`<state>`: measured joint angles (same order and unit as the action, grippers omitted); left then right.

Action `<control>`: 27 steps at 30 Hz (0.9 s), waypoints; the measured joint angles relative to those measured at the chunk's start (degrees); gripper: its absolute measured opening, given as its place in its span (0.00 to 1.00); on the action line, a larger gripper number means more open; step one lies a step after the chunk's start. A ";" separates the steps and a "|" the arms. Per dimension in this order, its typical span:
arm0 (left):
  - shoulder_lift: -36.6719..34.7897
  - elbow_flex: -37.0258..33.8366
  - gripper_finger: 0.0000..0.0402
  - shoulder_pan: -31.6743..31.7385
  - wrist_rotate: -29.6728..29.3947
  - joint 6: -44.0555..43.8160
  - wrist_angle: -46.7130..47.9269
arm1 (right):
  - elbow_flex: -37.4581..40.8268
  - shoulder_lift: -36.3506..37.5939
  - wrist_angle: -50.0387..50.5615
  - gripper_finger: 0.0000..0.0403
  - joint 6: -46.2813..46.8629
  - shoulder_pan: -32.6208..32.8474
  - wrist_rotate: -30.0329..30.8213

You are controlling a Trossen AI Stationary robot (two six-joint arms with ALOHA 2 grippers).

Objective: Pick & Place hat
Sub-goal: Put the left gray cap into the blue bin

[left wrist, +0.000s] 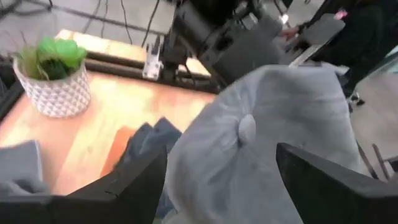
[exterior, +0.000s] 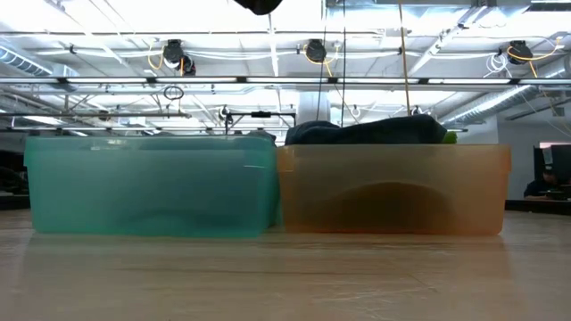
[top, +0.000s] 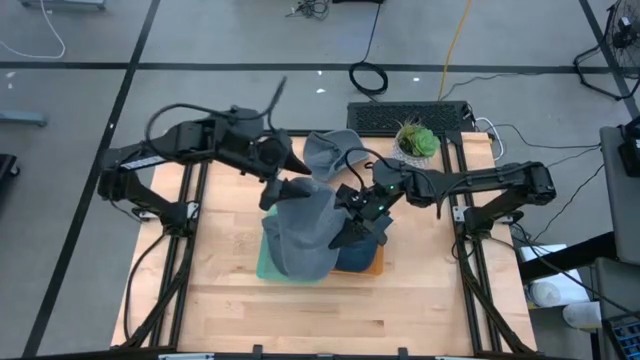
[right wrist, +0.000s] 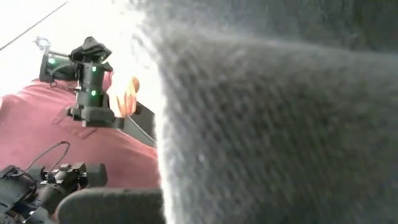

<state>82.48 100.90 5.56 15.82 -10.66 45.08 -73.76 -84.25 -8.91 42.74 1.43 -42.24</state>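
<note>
A grey hat is lifted above the teal bin, out of the low view. In the left wrist view its crown with the top button faces me. My left gripper is open at the hat's far-left side, one finger on either side of the crown; whether they touch it I cannot tell. My right gripper is at the hat's right side, and grey cloth fills most of its wrist view. A second grey hat lies on the table's far part. My right gripper holds the grey hat at its right side, coming level from the table's right. The cloth itself hides the place of contact, so the part and the kind of hold cannot be told. The hat is lifted clear and hangs over the teal bin.
The teal bin and the orange bin stand side by side mid-table; dark blue cloth is heaped in the orange one. A potted plant stands at the far right. A person in a red shirt is beyond the table.
</note>
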 joint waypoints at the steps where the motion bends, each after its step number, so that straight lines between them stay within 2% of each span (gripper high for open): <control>1: 0.47 -0.06 0.76 -0.17 0.25 0.00 0.17 | 0.00 0.00 0.02 0.00 0.02 0.00 0.02; 6: 2.11 -0.06 0.77 -1.55 0.87 0.00 -0.44 | 0.00 -0.01 0.08 0.00 -0.08 -0.02 0.03; 9: 2.93 0.05 0.72 -1.99 2.11 -0.36 -1.46 | 0.00 -0.02 0.07 0.00 -0.33 0.00 0.09; 13: 2.92 0.03 0.55 -1.99 4.85 -1.47 -1.25 | 0.00 -0.02 -0.02 0.00 -0.33 -0.06 0.15; 19: 2.81 0.03 0.17 -1.76 5.74 -1.57 -1.31 | 0.00 -0.02 -0.31 0.00 -1.76 -0.09 0.20; 21: 2.18 0.00 0.05 -1.37 7.72 -1.71 -1.36 | 0.00 -0.02 -0.32 0.00 -1.88 -0.09 0.17; 27: 0.82 -0.06 0.01 0.00 17.07 -6.49 -5.75 | 0.00 -0.02 -0.35 0.01 -7.57 -0.11 0.20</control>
<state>83.29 100.84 5.56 32.89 -17.15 39.33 -73.76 -84.27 -9.25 35.18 1.32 -42.04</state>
